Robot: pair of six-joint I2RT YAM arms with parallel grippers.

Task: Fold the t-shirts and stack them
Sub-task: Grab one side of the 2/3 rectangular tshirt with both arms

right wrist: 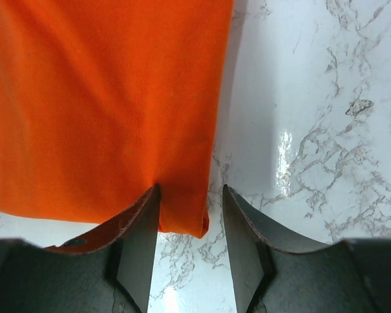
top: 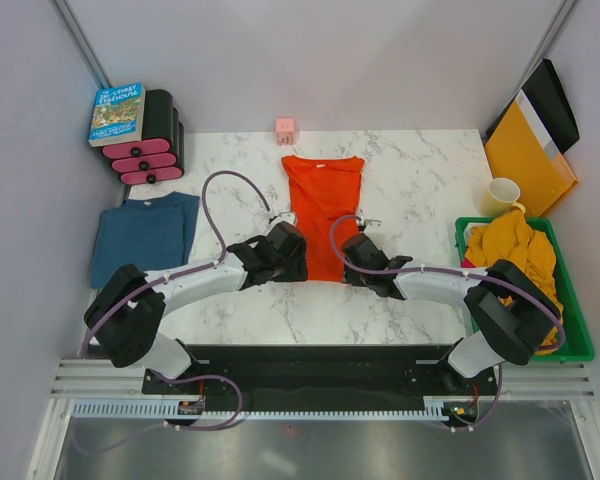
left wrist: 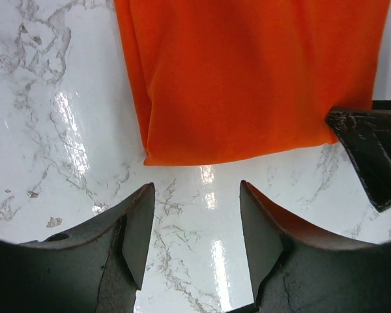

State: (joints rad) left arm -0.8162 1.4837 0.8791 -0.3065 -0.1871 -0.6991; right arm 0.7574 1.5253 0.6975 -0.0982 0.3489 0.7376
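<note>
Orange-red t-shirt (top: 323,215) at centre of table (top: 420,190), sides folded in to a narrow strip, hem at 6 o'clock. Left gripper (left wrist: 196,186) parted, empty, just short of the hem corner. Right gripper (right wrist: 191,190) parted, straddling its corner, not pinched. Judged step: hem grasp. Next: both close, carry hem toward 12 o'clock.
</note>
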